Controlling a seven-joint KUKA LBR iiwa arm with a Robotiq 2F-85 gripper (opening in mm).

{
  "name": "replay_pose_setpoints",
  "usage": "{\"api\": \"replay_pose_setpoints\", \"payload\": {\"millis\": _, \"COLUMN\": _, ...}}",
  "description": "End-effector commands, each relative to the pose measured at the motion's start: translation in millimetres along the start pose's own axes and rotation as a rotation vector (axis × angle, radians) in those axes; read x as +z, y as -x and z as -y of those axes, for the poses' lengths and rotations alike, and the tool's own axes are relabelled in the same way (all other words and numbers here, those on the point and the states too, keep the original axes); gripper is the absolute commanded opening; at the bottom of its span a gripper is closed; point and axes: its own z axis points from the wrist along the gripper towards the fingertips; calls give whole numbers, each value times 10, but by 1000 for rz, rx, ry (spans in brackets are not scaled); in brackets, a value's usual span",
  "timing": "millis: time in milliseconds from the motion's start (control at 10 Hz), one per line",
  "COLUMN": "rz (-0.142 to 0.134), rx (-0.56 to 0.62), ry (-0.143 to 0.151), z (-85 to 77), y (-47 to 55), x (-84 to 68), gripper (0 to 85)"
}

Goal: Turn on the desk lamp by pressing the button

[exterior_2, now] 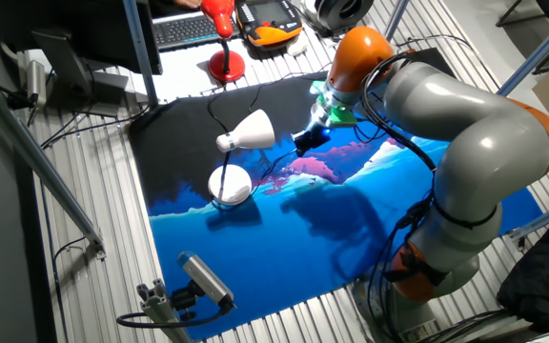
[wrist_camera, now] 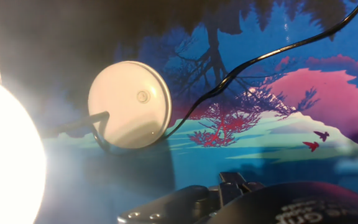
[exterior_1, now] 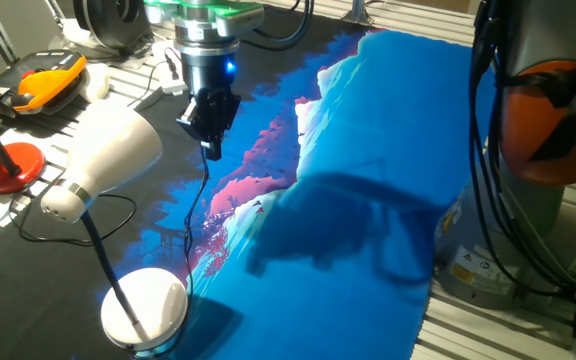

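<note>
The white desk lamp stands on the left of the mat, with its cone shade [exterior_1: 118,150], thin dark stem [exterior_1: 103,255] and round disc base [exterior_1: 146,305]. In the hand view the base [wrist_camera: 129,104] shows a small round button [wrist_camera: 143,96], and the shade [wrist_camera: 5,155] glows bright white at the left edge. My gripper [exterior_1: 211,140] hangs above the mat just right of the shade, clear of the base. It also shows in the other fixed view [exterior_2: 308,141] next to the shade [exterior_2: 251,131]. Its fingertips are dark and closed.
A black cable [exterior_1: 203,200] runs from the base across the blue and pink mat [exterior_1: 368,150]. A red-based thing with a black gooseneck [exterior_1: 10,165] stands at the far left. An orange and black handset [exterior_1: 43,80] lies behind it. The arm's base [exterior_1: 548,130] is at the right.
</note>
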Motion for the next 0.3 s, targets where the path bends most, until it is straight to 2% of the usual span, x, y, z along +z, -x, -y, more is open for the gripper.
{"api": "replay_pose_setpoints", "payload": {"millis": 0, "rz": 1, "rx": 0, "ry": 3, "z": -10, "y": 8, "x": 12, "gripper": 0}}
{"api": "replay_pose_setpoints", "payload": {"millis": 200, "rz": 12, "rx": -8, "ry": 2, "z": -21, "y": 27, "x": 26, "gripper": 0}}
